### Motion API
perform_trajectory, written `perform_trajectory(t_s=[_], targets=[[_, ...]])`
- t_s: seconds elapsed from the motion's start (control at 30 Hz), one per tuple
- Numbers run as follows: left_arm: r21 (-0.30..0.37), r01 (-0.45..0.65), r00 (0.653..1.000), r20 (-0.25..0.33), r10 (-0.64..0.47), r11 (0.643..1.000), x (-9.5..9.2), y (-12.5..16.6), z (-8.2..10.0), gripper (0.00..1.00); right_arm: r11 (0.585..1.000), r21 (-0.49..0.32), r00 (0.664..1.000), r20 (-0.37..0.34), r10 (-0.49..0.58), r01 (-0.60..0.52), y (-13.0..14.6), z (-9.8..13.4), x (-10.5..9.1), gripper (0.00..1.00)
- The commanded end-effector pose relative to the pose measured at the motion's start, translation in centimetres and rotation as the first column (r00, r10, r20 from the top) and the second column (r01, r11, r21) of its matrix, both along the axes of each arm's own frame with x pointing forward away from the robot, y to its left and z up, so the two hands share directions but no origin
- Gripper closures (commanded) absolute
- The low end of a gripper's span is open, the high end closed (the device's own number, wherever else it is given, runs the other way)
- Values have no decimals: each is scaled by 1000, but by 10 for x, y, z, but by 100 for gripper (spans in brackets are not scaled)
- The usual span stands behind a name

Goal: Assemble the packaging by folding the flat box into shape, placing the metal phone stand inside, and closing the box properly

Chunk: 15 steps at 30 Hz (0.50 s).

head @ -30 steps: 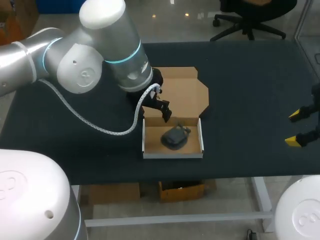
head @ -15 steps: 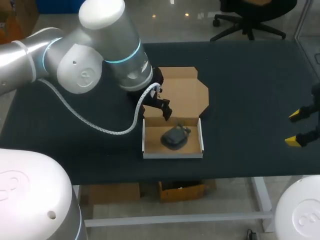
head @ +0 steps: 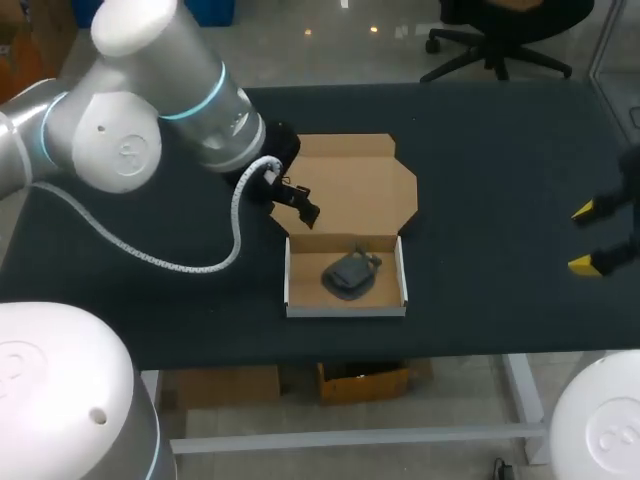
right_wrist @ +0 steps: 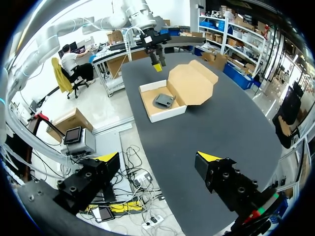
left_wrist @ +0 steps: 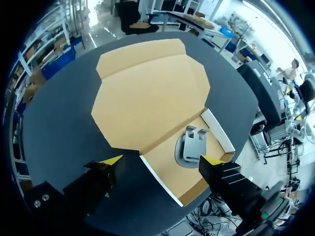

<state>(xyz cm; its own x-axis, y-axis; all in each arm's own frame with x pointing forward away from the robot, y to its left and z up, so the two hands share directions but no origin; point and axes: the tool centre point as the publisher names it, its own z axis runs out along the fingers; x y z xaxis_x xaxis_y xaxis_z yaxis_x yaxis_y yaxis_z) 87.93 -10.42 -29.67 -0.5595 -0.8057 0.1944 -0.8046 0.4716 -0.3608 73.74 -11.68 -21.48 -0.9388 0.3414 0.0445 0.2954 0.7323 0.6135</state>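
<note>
While the phone stand lies inside the open box at the near middle of the worktop, the lid lies flat on its far side. The left jaws stand apart and empty, over the lid's near left corner. The right jaws, also apart and empty, hang at the worktop's right edge, well apart from the box.

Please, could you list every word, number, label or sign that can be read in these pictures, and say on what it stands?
None can be read.
The box and its open lid show plain cardboard without print.
The phone stand shows no mark.
The left end effector and the right end effector show no readable label.
</note>
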Motion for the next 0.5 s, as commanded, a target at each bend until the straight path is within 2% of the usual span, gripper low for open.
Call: perform_trajectory(t_s=[0.03,0.27,0.5], targets=[[-65,29,1000,-3,-29,997,3,24,-1,0,999,6,999,-22,33,-33,2,5,11,0],[-136,63,998,13,-62,989,25,49,-10,0,997,-2,997,-15,78,-78,12,8,21,0],[-204,126,992,38,-121,971,45,62,-19,0,994,-11,994,-5,106,-106,19,12,27,0]])
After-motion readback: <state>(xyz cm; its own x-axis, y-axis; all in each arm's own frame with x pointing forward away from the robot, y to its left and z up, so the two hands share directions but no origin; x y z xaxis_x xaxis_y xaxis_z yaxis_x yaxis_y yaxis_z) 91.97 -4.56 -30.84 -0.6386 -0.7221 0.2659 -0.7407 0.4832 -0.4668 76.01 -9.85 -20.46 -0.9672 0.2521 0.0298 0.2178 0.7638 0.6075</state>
